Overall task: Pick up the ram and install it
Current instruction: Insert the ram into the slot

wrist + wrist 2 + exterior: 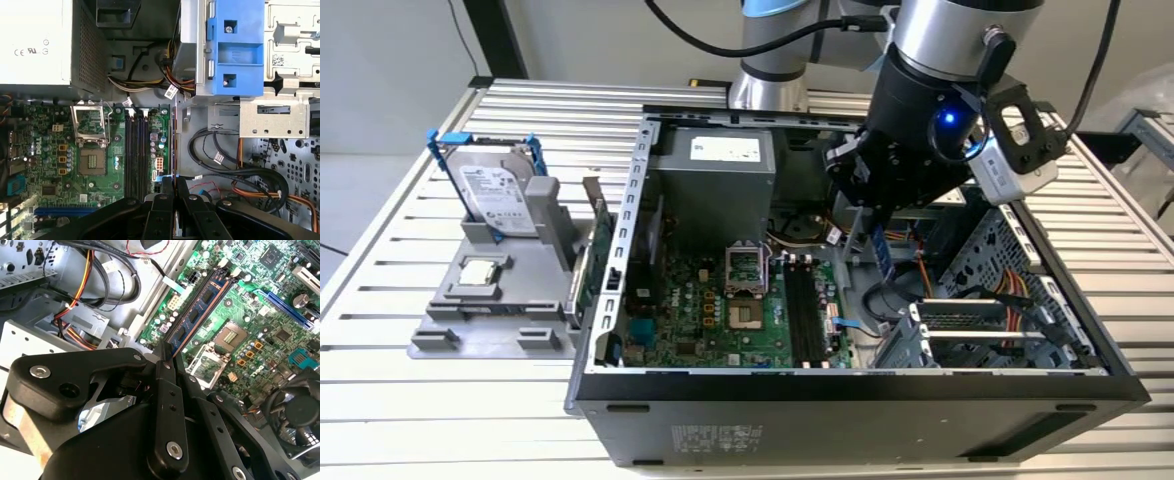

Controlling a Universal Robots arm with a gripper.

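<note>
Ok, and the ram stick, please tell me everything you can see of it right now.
The ram is a long, slim circuit board, blue-looking, with a row of flat dark chips along one face. It is clamped at one end between the fingers of the gripper, which is shut on it, and it hangs over the grey case floor just beside the green motherboard. It appears to touch nothing but the fingers; the black slots look empty, so it is not seated yet.

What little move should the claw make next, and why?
Probably a small sideways shift toward the black slots. The claw grips the ram, which hangs parallel to the slots but beside them, not yet over one.
</note>
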